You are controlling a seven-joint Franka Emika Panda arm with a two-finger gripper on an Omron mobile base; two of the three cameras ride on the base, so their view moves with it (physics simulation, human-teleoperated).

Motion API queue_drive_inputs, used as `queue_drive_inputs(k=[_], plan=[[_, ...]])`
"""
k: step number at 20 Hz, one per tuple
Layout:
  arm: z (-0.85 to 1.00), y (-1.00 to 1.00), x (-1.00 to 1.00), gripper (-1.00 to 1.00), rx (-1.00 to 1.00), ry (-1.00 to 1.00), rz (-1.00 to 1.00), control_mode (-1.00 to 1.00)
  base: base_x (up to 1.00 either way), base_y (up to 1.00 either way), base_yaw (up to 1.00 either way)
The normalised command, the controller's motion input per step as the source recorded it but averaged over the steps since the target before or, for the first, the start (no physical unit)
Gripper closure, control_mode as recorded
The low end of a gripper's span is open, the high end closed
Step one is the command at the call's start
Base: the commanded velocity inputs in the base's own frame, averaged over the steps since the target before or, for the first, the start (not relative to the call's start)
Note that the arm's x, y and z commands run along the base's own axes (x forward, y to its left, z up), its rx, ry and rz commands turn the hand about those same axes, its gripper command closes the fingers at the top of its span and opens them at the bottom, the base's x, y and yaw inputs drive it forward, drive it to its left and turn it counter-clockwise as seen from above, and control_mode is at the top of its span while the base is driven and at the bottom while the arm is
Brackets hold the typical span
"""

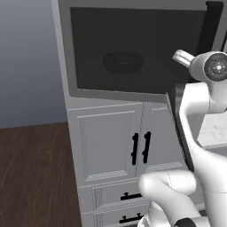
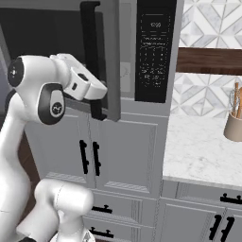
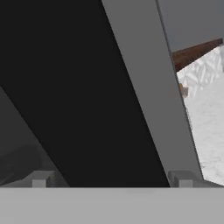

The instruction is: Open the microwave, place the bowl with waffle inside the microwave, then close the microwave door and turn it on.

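Microwave [image 2: 142,52] sits built into the grey cabinetry above the double cabinet doors [image 1: 113,144]; black keypad panel [image 2: 153,49] on its right side, facing out. Microwave door [image 1: 128,48] nearly shut, a narrow gap left at the handle side; long black bar handle [image 2: 92,56] runs upright down the door's right edge. Bowl [image 1: 123,62] visible as a dark round shape through the tinted window, about the middle of the cavity floor; waffle can't be made out through the glass. Gripper [image 3: 112,179] pressed up close against the door's outer face near the handle, fingers [image 3: 40,179] spread wide, nothing between them; dark window and grey door frame run diagonally across the hand view. Arm's wrist sits just left of the handle in the right base view, touching or nearly touching the door; can't tell which. Marble counter [image 2: 203,151] to the right of the microwave; beige utensil holder [image 2: 234,125] near its back right edge.
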Motion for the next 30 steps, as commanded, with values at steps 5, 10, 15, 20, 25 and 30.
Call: queue_drive_inputs(k=[5,10,15,20,25,30], plan=[[0.0,0.0,0.67,-1.0,0.0,-0.02,0.0,-1.0,0.0,0.0,0.0],[0.0,0.0,0.75,-1.0,0.0,0.0,0.0,-1.0,0.0,0.0,0.0],[0.0,0.0,0.68,-1.0,0.0,0.0,0.0,-1.0,0.0,0.0,0.0],[0.01,0.0,0.59,-1.0,0.0,0.05,0.0,-1.0,0.0,0.0,0.0],[0.0,0.0,0.76,-1.0,0.0,0.14,0.0,-1.0,0.0,0.0,0.0],[0.0,0.0,0.71,-1.0,0.0,0.15,0.0,-1.0,0.0,0.0,0.0]])
